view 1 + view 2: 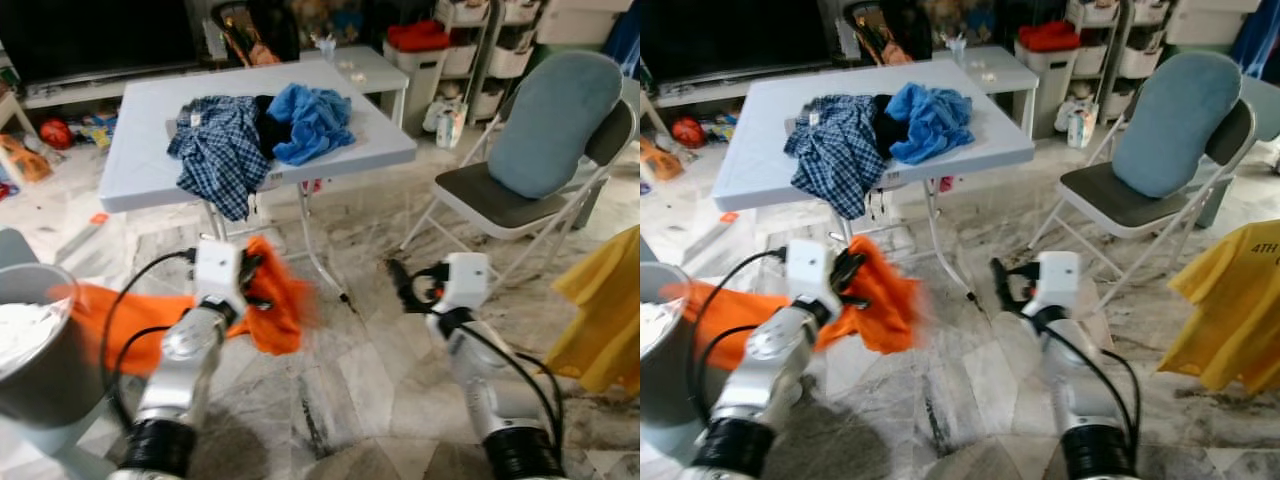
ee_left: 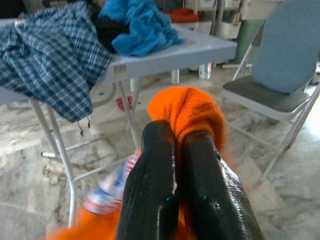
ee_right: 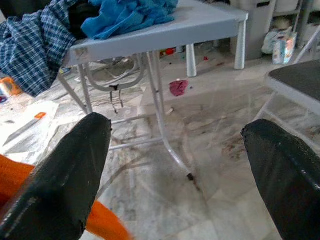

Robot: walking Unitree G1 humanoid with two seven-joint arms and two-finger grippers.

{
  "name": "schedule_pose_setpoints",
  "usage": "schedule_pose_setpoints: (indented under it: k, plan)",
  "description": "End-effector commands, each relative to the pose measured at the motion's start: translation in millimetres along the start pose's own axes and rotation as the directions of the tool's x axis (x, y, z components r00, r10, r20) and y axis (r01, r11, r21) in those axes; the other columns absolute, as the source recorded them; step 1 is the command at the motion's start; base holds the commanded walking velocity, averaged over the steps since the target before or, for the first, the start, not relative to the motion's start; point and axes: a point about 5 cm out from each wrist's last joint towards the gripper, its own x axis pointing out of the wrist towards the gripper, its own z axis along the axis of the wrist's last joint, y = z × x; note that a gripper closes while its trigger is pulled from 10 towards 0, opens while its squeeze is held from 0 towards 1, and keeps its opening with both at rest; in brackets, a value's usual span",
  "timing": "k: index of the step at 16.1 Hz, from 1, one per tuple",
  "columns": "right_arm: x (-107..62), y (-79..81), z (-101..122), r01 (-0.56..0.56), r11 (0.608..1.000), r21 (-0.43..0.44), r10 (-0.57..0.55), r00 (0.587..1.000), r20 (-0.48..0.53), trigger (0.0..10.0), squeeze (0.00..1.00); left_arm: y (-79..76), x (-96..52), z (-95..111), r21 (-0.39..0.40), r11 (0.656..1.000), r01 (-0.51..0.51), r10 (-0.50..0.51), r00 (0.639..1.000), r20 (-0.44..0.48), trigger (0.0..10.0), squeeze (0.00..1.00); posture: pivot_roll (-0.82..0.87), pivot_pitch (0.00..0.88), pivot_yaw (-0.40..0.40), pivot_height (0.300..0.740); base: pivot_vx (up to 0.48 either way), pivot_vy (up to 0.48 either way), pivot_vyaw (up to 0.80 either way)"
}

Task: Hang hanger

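Marble floor (image 1: 380, 380) stretches before the robot in the left eye view, and a white folding table (image 1: 140, 160) stands on it as the landmark. On the table lie a plaid shirt (image 1: 215, 145) and a blue cloth (image 1: 315, 120), touching each other. In front of the table, the left gripper (image 1: 252, 283) is pinched on an orange garment (image 1: 275, 300), which trails from the fingers back toward a grey bin (image 1: 40, 350) at the robot's left. The right gripper (image 1: 403, 287) hovers over the floor to the right of the table's legs, its fingers pointing toward the table.

The right eye view adds a yellow shirt (image 1: 1230, 310) hanging far right of the table, beyond a folding chair (image 1: 1140, 200) with a blue cushion (image 1: 1170, 120).

The left wrist view shows the two black fingers (image 2: 150, 190) pressed together with a fold of orange fabric bulging out past their tips, pointing toward the table.

The right wrist view shows its fingers (image 3: 60, 185) spread wide, empty, with the table's legs between them. I can make out no hanger.
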Motion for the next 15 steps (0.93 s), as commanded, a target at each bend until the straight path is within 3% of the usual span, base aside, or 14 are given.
schedule_pose_setpoints:
  k: [1, 8, 10, 15]
  plan:
    - [2.1, 3.9, 5, -0.007, 1.0, 0.007, 0.007, 1.0, 0.016, 10.0, 0.0, 10.1, 1.4, 7, -0.002, 0.999, -0.045, 0.045, 0.999, 0.027, 10.0, 0.0, -0.09, 0.0, 0.033, 0.74, 0.0, 0.0, 0.0]
    - [2.3, 3.4, 5, -0.009, 1.0, 0.004, 0.009, 1.0, 0.016, 10.0, 0.0, 21.6, -0.5, 5, -0.051, 0.996, -0.078, 0.079, 0.997, 0.017, 10.0, 0.0, -0.09, 0.0, 0.03, 0.74, 0.0, 0.0, 0.0]
    - [2.4, 3.3, 6, -0.01, 1.0, 0.004, 0.01, 1.0, 0.016, 10.0, 0.0, 24.5, -1.1, 4, -0.072, 0.994, -0.084, 0.085, 0.996, 0.02, 10.0, 0.0, -0.09, 0.0, 0.03, 0.74, 0.0, 0.42, 0.0]
    - [1.3, 3.6, 8, -0.018, 1.0, 0.006, 0.018, 0.999, 0.032, 10.0, 0.0, 26.0, -0.2, 3, -0.096, 0.991, -0.092, 0.094, 0.996, 0.014, 10.0, 0.0, -0.1, 0.0, 0.032, 0.74, 0.0, 0.423, -0.62]
